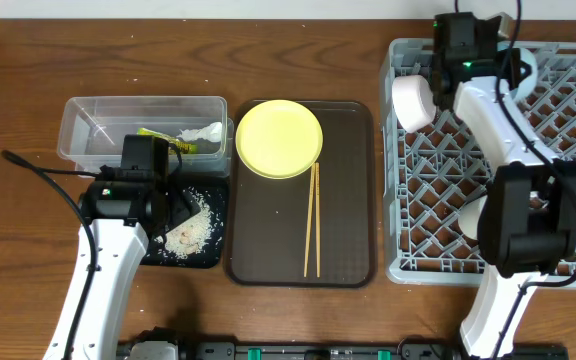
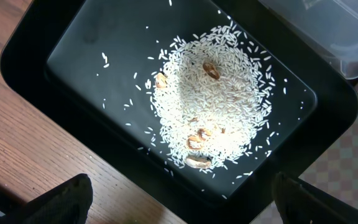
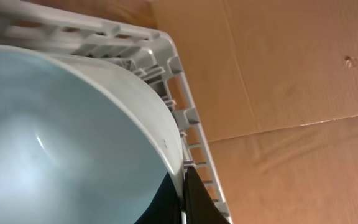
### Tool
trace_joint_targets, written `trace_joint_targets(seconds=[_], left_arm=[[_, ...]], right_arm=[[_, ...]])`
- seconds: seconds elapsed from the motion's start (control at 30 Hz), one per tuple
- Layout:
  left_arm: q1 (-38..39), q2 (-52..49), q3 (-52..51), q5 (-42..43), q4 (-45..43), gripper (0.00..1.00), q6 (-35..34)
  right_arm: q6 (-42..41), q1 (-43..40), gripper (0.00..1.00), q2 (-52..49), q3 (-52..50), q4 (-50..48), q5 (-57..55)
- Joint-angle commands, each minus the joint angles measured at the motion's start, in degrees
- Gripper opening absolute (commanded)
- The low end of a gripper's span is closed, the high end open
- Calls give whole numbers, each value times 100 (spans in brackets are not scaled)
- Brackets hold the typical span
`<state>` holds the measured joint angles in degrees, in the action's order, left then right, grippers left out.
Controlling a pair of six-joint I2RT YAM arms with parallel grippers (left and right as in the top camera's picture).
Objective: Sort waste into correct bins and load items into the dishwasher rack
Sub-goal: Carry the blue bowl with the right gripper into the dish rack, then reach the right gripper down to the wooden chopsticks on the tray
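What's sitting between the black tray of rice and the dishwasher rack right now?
Overhead shows the brown serving tray, carrying the yellow-green plate and chopsticks.

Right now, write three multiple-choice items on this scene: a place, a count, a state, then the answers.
1. Where is the rice? A in the clear tub; B in the black tray; C on the yellow plate.
2. How many chopsticks lie on the brown tray? A one; B two; C four.
3. The left gripper is: A wide open; B shut empty; C shut on a wrapper.
Answers: B, the rice is heaped in that tray; B, two sticks lie side by side; A, its fingers stand far apart.
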<state>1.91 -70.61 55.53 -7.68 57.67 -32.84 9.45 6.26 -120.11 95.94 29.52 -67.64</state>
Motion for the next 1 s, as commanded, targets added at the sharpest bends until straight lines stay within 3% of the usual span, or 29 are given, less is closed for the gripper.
trace_joint_targets(seconds=[0.0, 0.1, 0.17, 0.27, 0.37, 0.57, 0.8, 0.97], left_arm=[[-28, 42, -59, -31, 13, 95, -48], [-28, 42, -59, -31, 13, 95, -48], [-28, 42, -59, -31, 13, 95, -48], [-28, 42, -59, -31, 15, 95, -48], [-28, 42, -59, -31, 17, 95, -48], [-28, 42, -59, -31, 17, 95, -46], [-28, 42, -59, -31, 11, 95, -48], [-28, 42, -59, -31, 11, 95, -48]], right_arm=[[-181, 249, 2, -232, -11, 144, 214], [-503, 387, 22, -232, -11, 468, 328], [-822, 452, 41, -225, -11, 780, 505], [-1541, 520, 55, -146, -9, 1303, 778], [-1676, 551, 69, 129, -9, 1620, 1631], [-1672, 560, 77, 1239, -4, 1768, 3322], [-1670, 695, 73, 2258, -4, 2044, 7117], [-1674, 1152, 70, 2175, -76, 2699, 7888]])
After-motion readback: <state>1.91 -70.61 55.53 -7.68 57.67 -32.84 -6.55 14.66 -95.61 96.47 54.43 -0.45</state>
